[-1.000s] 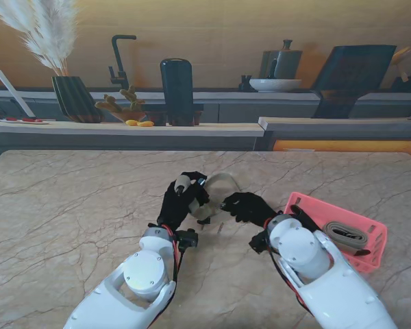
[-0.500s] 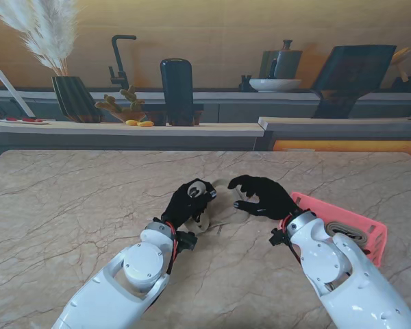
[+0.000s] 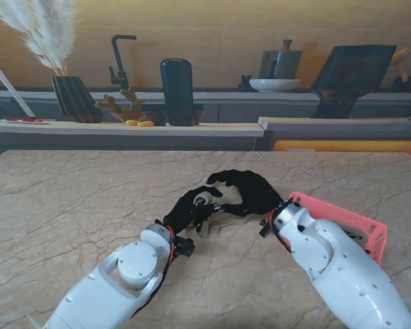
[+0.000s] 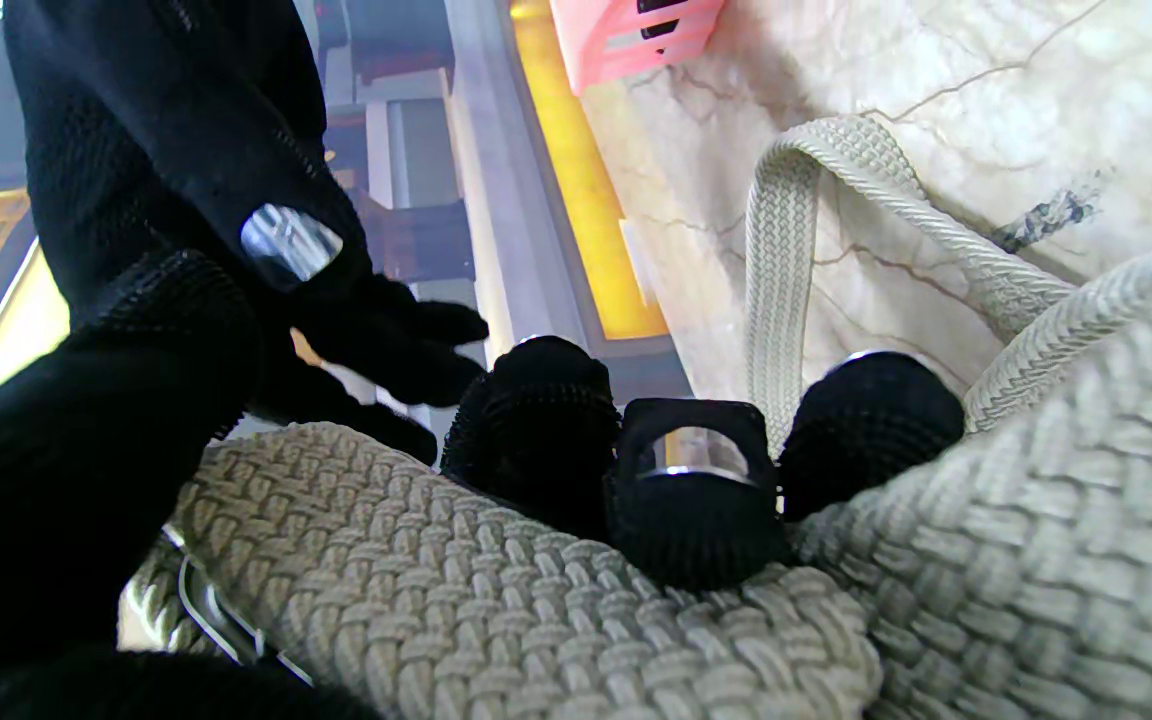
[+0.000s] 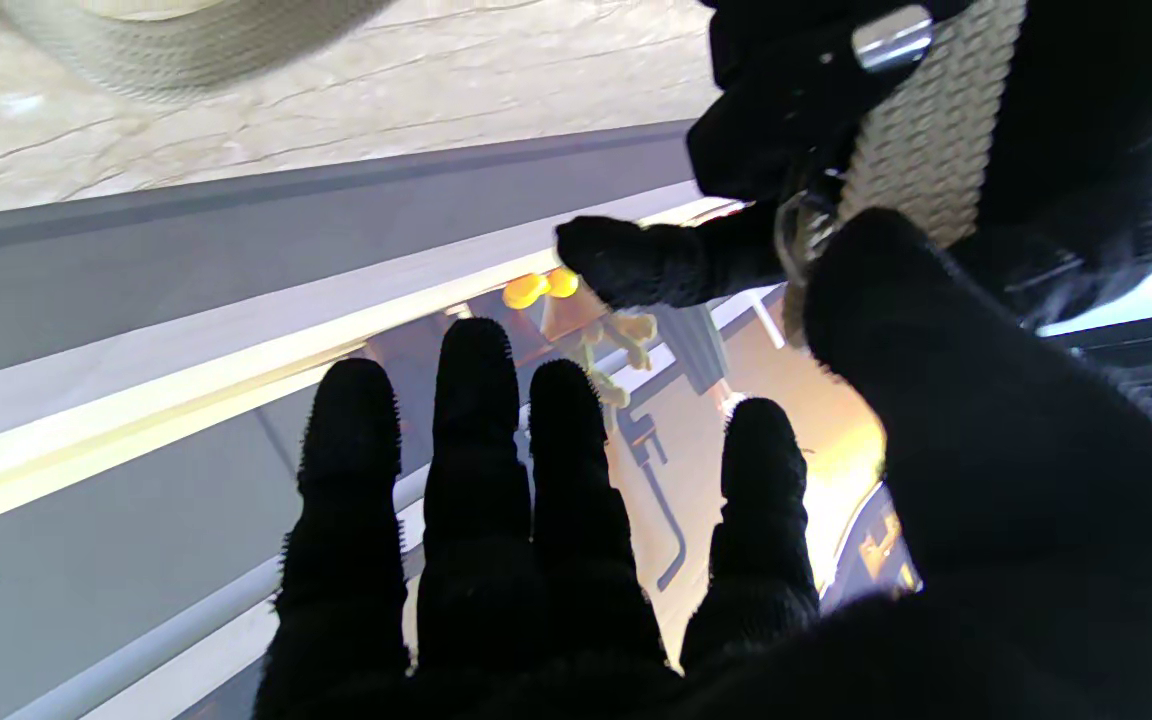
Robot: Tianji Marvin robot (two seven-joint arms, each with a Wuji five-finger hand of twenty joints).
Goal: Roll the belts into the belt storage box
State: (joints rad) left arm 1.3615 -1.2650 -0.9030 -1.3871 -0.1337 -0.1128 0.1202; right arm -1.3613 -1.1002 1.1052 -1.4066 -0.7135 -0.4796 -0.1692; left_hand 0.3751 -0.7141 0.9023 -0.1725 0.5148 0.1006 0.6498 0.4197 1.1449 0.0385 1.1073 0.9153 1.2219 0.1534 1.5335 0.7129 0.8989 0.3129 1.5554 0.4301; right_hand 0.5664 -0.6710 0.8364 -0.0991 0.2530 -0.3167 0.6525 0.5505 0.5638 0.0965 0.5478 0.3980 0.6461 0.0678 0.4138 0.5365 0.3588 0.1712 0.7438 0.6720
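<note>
You see the marble table [image 3: 68,205] from the stand camera, and I go from the left side to the right side. Your left hand [image 3: 192,209] is near the middle of the table, and its fingers are closed around the woven beige belt [image 4: 556,590], which is partly rolled. In the left wrist view the belt fills the near part of the picture, three black fingertips [image 4: 536,420] press on it, and a loose loop of the same belt lies on the marble farther away. A metal buckle [image 4: 216,620] shows at the edge of the roll.

Just beside it, on the right, is your right hand [image 3: 246,192]. Its fingers are spread and curved over the left hand and they hold nothing. In the right wrist view the four fingers [image 5: 476,450] are straight and apart, and the left hand with the belt is close in front of them.

Further right, partly hidden behind the right arm, stands the pink storage box [image 3: 359,229]. Inside it a second belt [image 3: 356,236] is hardly visible
</note>
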